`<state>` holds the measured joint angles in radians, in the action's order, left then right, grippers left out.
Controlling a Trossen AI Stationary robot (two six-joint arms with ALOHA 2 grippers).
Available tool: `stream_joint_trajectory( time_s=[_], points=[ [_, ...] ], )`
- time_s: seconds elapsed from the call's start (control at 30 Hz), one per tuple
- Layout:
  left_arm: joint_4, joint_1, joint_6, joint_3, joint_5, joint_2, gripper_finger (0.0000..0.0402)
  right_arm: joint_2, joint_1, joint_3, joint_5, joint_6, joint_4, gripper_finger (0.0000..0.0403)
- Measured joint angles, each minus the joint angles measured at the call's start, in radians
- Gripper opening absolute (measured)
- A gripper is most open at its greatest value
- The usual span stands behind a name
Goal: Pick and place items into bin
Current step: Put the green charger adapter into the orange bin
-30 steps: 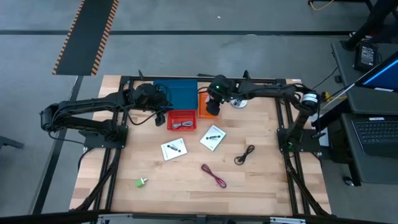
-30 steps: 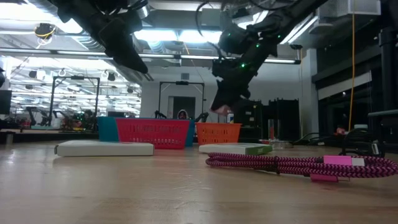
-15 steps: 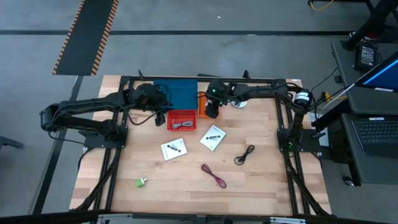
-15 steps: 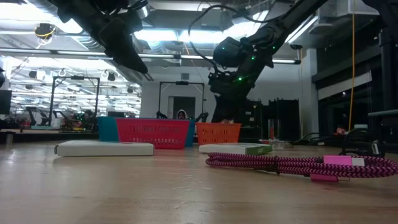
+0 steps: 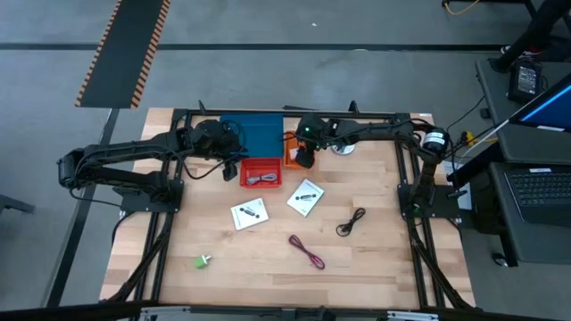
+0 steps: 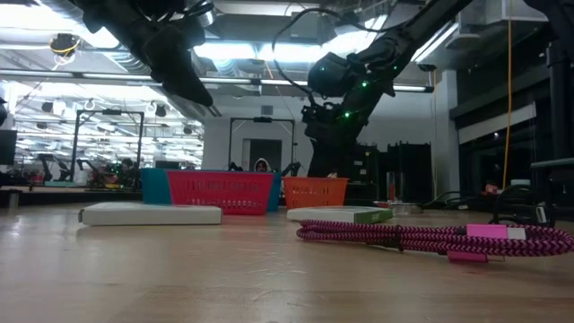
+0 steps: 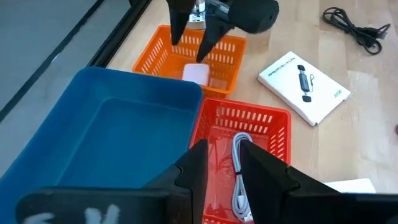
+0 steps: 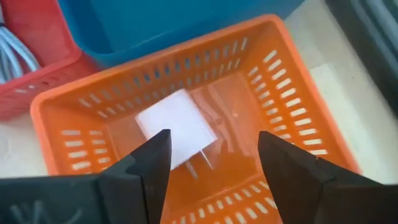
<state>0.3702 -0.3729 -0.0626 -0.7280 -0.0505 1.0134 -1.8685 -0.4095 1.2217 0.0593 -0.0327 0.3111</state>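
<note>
My right gripper [image 8: 211, 155] hangs open just over the orange bin [image 5: 293, 150], fingers pointing down. A white block with two prongs [image 8: 177, 127] lies on the bin's floor between and below the fingers, apart from them. My left gripper [image 7: 221, 163] waits open above the red bin [image 5: 260, 173], which holds a pale cable [image 7: 239, 180]. On the table lie two white cards [image 5: 249, 213] [image 5: 305, 198], a black coiled cable [image 5: 351, 221], a dark-red cable [image 5: 307, 252] and a green piece [image 5: 202, 261]. No pink cube shows.
A blue bin [image 5: 254, 134] stands at the far edge, touching the red and orange bins. A round grey base [image 5: 343, 147] sits right of the orange bin. Bare wood lies along the near edge and in the table's right half.
My right gripper has come down over the orange bin and turned more upright. In the low view its fingertips have sunk behind the bin's rim, and the pale thing seen at them a second ago no longer shows there.
</note>
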Motion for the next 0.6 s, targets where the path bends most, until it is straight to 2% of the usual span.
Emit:
stream_joint_trajectory(
  time_s=[0.13, 0.27, 0.47, 0.6],
  points=[
    [0.0, 0.006, 0.006, 0.0, -0.048, 0.0, 0.0088, 0.066, 0.009, 0.0, 0.001, -0.018, -0.006, 0.0191],
    [0.033, 0.07, -0.012, -0.001, -0.056, -0.002, 0.008, 0.145, 0.053, 0.0, 0.003, -0.052, 0.002, 0.0141],
    [0.14, 0.238, 0.096, -0.043, 0.011, -0.002, 0.004, 0.232, 0.157, -0.003, 0.002, -0.084, -0.015, 0.0049],
    [0.23, 0.384, 0.211, -0.094, 0.051, -0.001, 0.0008, 0.26, 0.235, -0.088, 0.0, -0.09, -0.192, 0.0006]
  ],
)
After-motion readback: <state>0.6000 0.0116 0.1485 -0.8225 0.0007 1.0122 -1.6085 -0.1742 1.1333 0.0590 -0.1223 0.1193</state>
